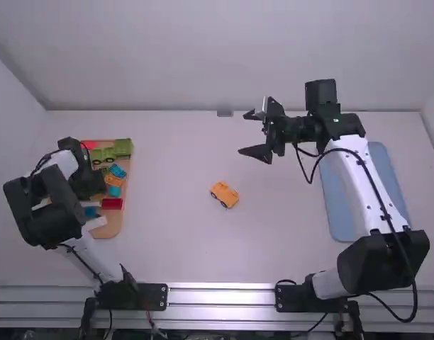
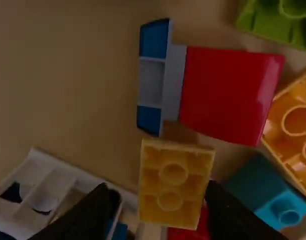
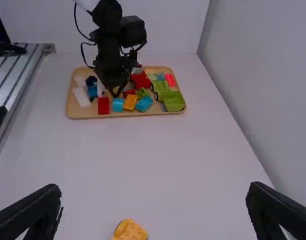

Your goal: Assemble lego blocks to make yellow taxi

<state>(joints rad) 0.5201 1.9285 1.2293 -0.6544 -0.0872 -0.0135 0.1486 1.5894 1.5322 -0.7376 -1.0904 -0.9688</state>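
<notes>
Two arms stand at the white bench [image 1: 178,241], and at the left end is a shallow tan tray [image 3: 73,104] full of loose bricks. The left gripper [image 2: 163,192] is down in it, fingers apart on either side of a yellow brick [image 2: 175,187]; whether either finger touches it, I can't say. Picking that brick out looks like the step in hand. I'd centre the fingers on its two plain sides, then close gently and evenly so it doesn't twist. The red curved block [image 2: 228,92] and teal brick [image 2: 268,195] lie close by, so a straight lift should avoid dragging them.

Mid-bench sits the orange-yellow wheeled car piece [image 1: 224,194], well apart from the tray; the brick probably belongs on top, lined up squarely before any pressing. Right of that, the right gripper [image 1: 243,133] hangs empty with its fingers wide, handy for steadying the car. At the far right lies a blue mat [image 1: 337,219], partly under the arm. I can't make out writing on any brick.
</notes>
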